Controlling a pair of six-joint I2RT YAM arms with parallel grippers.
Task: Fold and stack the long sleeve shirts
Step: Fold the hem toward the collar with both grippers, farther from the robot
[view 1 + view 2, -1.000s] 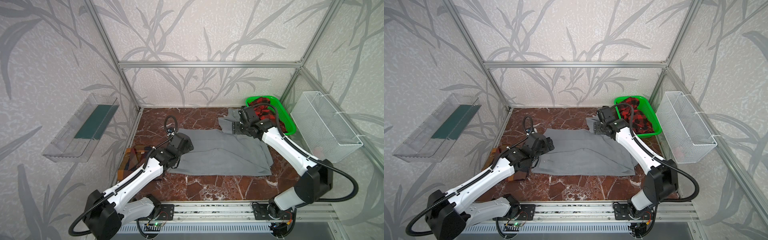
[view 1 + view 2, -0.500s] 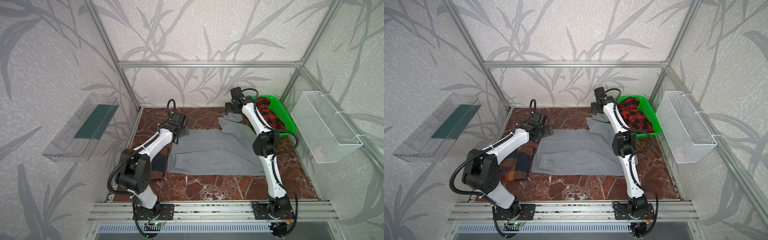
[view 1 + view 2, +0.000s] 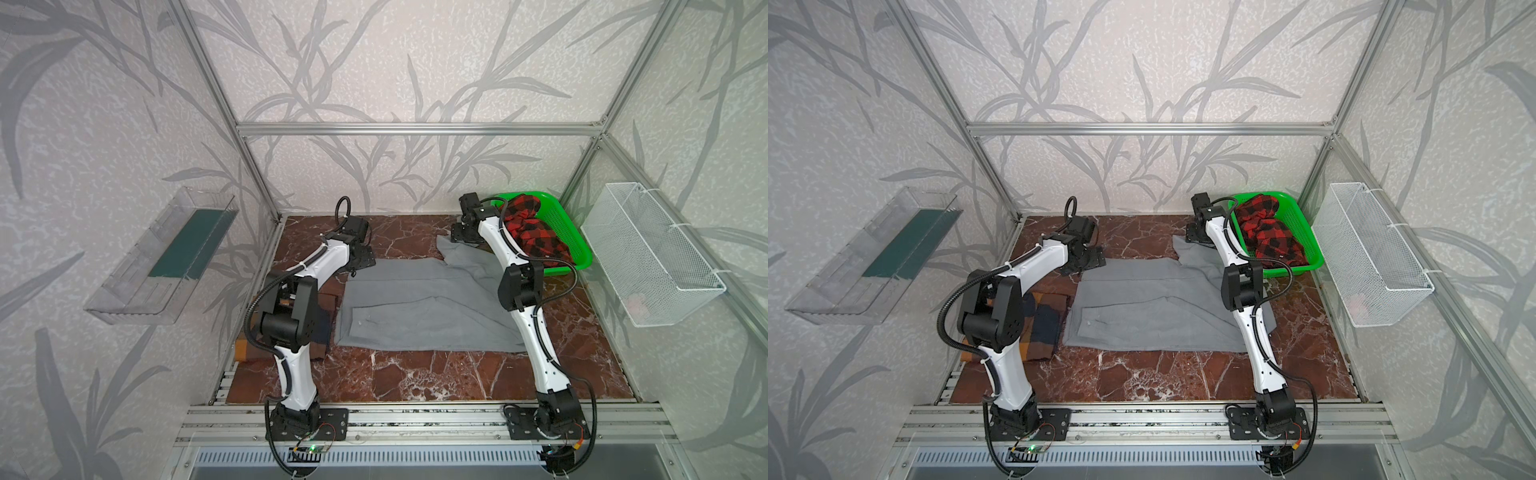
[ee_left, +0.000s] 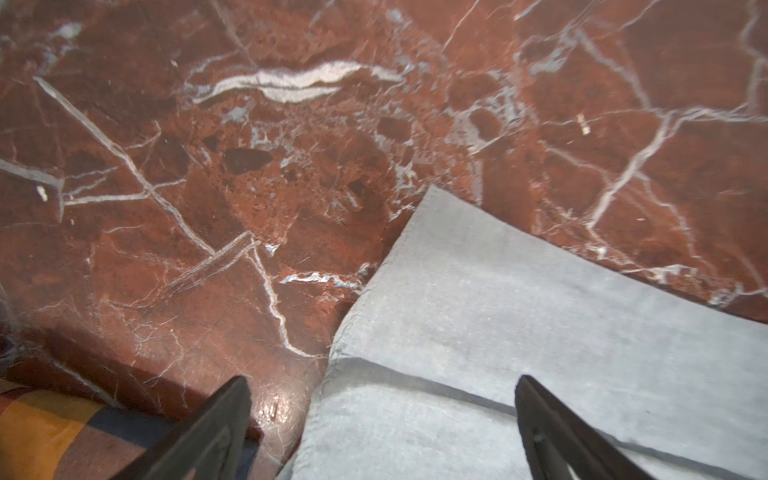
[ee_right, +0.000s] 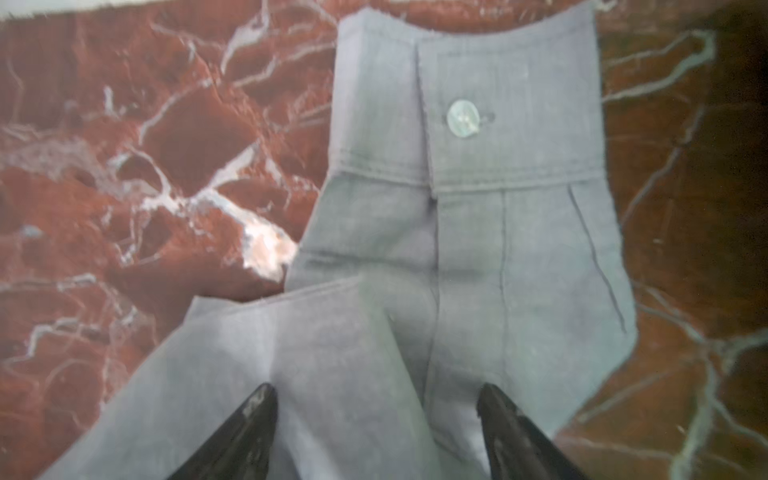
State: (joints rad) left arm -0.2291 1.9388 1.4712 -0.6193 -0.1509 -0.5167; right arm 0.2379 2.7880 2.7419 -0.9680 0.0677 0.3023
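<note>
We hold our left fingers (image 4: 216,424) and right fingers (image 5: 245,424) apart above the far side of the large plain grey cloth shirt (image 3: 415,303).

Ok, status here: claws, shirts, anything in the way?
Left claw open over far-left corner of grey shirt. Right claw open over its sleeve near cuff. Checked shirt folded at left. Only right arm crosses grey shirt.

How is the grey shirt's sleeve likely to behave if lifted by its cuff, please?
Probably floppy: the grey shirt lies flat with soft creases, so the sleeve would likely drape and trail. The cuff, layered and stitched around its button, looks stiffer and may keep its shape. The thin cloth seems light and might slide on the glossy tabletop.
</note>
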